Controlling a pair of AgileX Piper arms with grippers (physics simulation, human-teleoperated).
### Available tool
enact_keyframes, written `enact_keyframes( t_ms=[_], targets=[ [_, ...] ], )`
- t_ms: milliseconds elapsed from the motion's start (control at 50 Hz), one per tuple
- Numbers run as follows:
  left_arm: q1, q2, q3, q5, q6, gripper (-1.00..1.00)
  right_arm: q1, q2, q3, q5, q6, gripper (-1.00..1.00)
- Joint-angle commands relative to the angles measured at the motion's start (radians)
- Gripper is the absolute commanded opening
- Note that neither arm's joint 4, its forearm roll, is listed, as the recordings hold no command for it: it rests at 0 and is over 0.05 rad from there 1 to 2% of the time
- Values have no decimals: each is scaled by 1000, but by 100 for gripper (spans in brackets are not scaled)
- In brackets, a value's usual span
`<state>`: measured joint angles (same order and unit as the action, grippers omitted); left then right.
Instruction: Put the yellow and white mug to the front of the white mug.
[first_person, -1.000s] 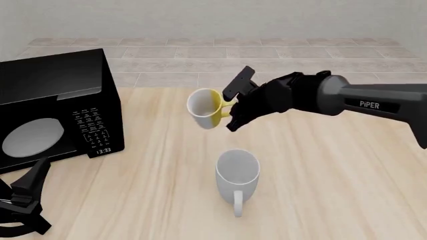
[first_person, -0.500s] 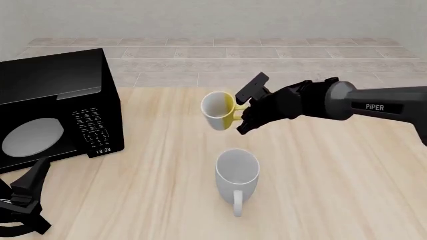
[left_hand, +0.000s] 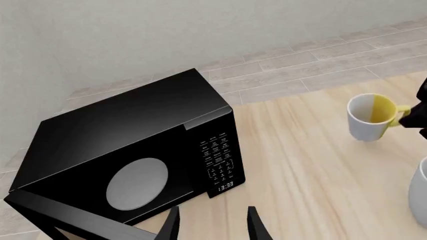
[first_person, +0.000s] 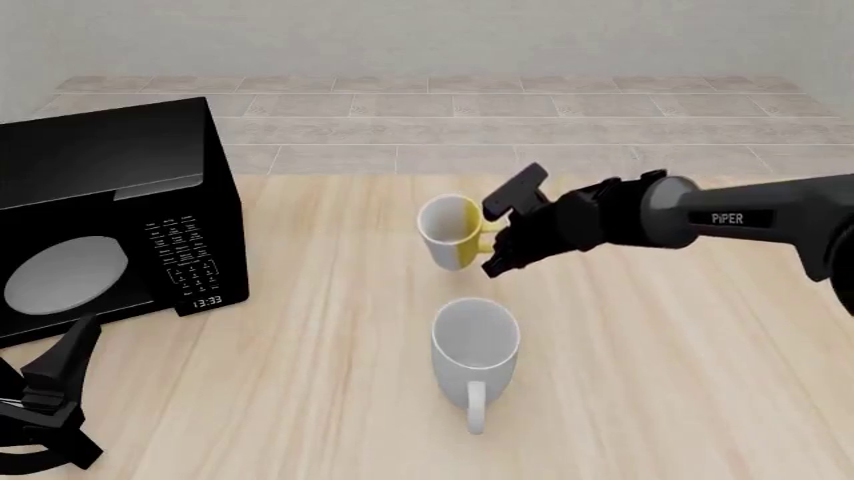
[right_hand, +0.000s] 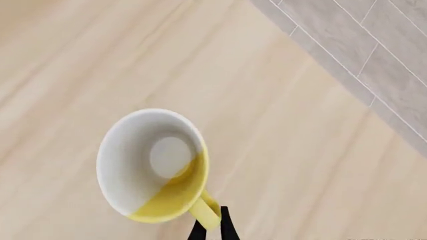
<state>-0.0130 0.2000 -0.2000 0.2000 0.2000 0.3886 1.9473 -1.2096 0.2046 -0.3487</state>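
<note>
The yellow and white mug (first_person: 451, 232) hangs tilted above the table, held by its yellow handle in my right gripper (first_person: 495, 238), which is shut on it. It is just beyond the white mug (first_person: 475, 345), which stands upright on the table with its handle toward the front edge. The right wrist view looks into the yellow and white mug (right_hand: 152, 165), with its handle pinched between the fingertips (right_hand: 228, 231). The left wrist view shows the yellow and white mug (left_hand: 371, 116) and an edge of the white mug (left_hand: 420, 192). My left gripper (first_person: 47, 400) is open at the front left, holding nothing.
A black microwave (first_person: 107, 215) stands at the left of the table, also filling much of the left wrist view as the microwave (left_hand: 133, 160). Beyond the table's far edge lies a tiled floor (first_person: 441, 120).
My right gripper has carried the yellow and white mug rightward and lower, closer to the white mug. The left arm and white mug stayed still.
</note>
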Motion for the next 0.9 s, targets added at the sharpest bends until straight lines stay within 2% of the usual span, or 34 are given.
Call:
enact_keyframes(
  t_ms=[20,340,540,900],
  targets=[
    [0,0,0,0,0,100,-15,37,-6,-11,29,-100],
    [0,0,0,0,0,100,-44,69,-16,-14,38,-100],
    [0,0,0,0,0,100,-34,85,-9,-19,63,-100],
    [0,0,0,0,0,100,-43,102,-9,-25,69,-100]
  ],
)
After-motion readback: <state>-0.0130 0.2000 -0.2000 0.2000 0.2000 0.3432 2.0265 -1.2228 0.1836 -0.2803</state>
